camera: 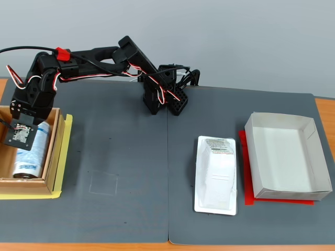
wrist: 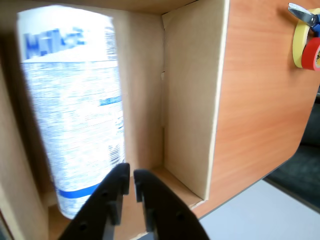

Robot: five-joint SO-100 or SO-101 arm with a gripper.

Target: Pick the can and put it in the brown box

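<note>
We see the slim white blue-lettered can (wrist: 75, 110) lying inside the brown cardboard box (wrist: 192, 100), just beyond our nearly closed, empty claw (wrist: 129, 175).

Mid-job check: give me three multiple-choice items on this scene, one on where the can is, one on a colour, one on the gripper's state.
1. Where does the slim white can with blue lettering lie?
A. On the grey mat
B. In the shallow brown cardboard box
C. In the white paper box

2. What colour shows under the white paper box?
A. Red
B. Green
C. Black

3. How is the black two-finger gripper?
A. Clamped on the can
B. Wide open
C. Nearly closed, holding nothing

Key: 1 B, the fixed view shows it inside the walls. 2 A, red edges stick out. 3 C, the wrist view shows the fingertips close together beside the can.
</note>
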